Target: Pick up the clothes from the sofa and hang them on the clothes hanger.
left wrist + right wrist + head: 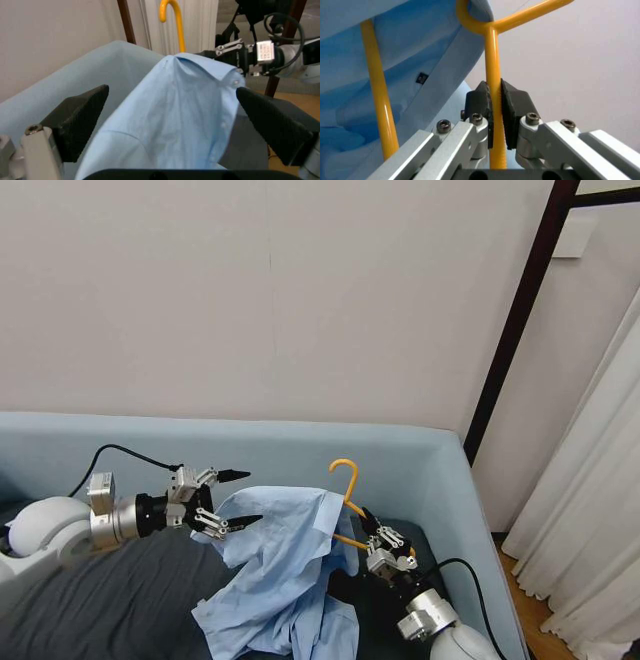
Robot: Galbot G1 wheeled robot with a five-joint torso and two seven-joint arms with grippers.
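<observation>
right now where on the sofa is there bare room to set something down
The dark seat cushion is bare on the robot's left, bordered by the blue shirt and, farther back, the open left tool. The right end is crowded: the shirt, the yellow hanger and the right tool clamped on it fill that corner.

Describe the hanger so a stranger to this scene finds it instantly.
Look at the pale blue sofa with the dark seat, toward its right corner. There a light blue collared shirt is draped, and rising out of its collar is the yellow hooked clothes hanger, one shoulder arm clamped in the robot's right hand. It is the only bright yellow thing among blues and greys.
</observation>
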